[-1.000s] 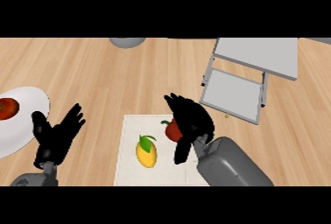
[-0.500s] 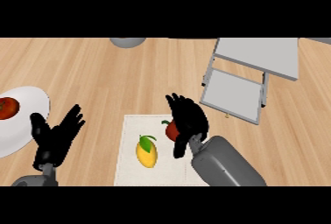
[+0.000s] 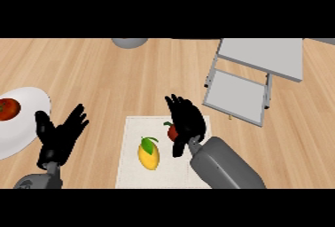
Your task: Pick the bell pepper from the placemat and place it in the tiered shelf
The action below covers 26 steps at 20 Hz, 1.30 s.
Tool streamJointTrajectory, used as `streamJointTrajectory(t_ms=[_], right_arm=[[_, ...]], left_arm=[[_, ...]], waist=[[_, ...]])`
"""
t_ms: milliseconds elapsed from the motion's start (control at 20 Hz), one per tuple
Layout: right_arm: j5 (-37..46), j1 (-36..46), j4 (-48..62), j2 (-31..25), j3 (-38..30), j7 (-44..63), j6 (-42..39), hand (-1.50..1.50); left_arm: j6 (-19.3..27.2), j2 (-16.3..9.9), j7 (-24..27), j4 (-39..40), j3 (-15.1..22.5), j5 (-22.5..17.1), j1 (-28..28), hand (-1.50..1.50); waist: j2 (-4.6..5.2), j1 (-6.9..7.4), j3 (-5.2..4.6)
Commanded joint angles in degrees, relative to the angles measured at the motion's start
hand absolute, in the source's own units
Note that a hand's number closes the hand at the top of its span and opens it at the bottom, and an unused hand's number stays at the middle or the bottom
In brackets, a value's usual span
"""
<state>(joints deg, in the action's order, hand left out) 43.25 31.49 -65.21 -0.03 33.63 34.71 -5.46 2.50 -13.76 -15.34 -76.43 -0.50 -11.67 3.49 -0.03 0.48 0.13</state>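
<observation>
While the wooden counter (image 3: 91,71) is filling the whole view, the white placemat (image 3: 134,175) is serving as the landmark, lying low and centre on the boards.

Tiered shelf (image 3: 252,80): grey, two flat levels on thin posts, standing up and to the right of the placemat, apart from it.

White plate (image 3: 26,126): lying well to the left of the placemat at the view's edge, carrying a red tomato (image 3: 8,109).

Grey round object (image 3: 129,42): sitting far above the placemat, cut by the upper edge; what it is cannot be told.

Right hand (image 3: 186,122): reaching over the placemat's upper right part, fingers spread and pointing away, thumb hanging down beside the bell pepper's lower edge. The hand is covering the pepper's right side; whether it is touching it cannot be told, and the fingers are not closing round it.

Left hand (image 3: 60,137): resting left of the placemat, between it and the plate, fingers up and apart, holding nothing.

Yellow fruit (image 3: 149,153): green-leafed, lying on the placemat's left part.

Bell pepper (image 3: 172,131): red, sitting on the placemat just right of the yellow fruit, partly hidden under the right hand.
</observation>
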Motion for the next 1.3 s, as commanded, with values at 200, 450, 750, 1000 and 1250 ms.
streamJointTrajectory(t_ms=[200,450,750,1000,1250], right_arm=[[-5.6,5.4,12.3,0.0,3.8,-4.7,7.8,-1.50],[-0.9,5.2,12.7,-0.5,7.1,-12.7,-5.6,1.50],[-3.2,1.5,10.1,0.0,5.1,-15.9,-1.7,1.50],[-10.1,1.9,8.4,0.0,-0.7,1.4,8.9,1.50],[-10.5,3.5,0.6,0.0,-0.1,17.1,17.6,1.50]], left_arm=[[0.0,2.6,1.3,2.5,0.4,2.6,1.1,0.00],[-2.4,0.4,1.7,4.1,-1.9,0.6,0.6,0.00],[-0.9,1.9,0.6,-1.1,-1.1,2.4,-3.0,0.00],[-1.6,0.9,0.1,0.3,-1.9,1.8,-1.8,0.00],[-0.5,1.8,-1.9,-2.2,-1.0,2.1,-2.0,0.00]], waist=[[0.19,0.37,-0.12],[0.18,-0.01,-0.16],[0.02,-0.08,-0.12],[-0.03,-0.23,-0.15],[-0.34,-0.06,-0.14]])
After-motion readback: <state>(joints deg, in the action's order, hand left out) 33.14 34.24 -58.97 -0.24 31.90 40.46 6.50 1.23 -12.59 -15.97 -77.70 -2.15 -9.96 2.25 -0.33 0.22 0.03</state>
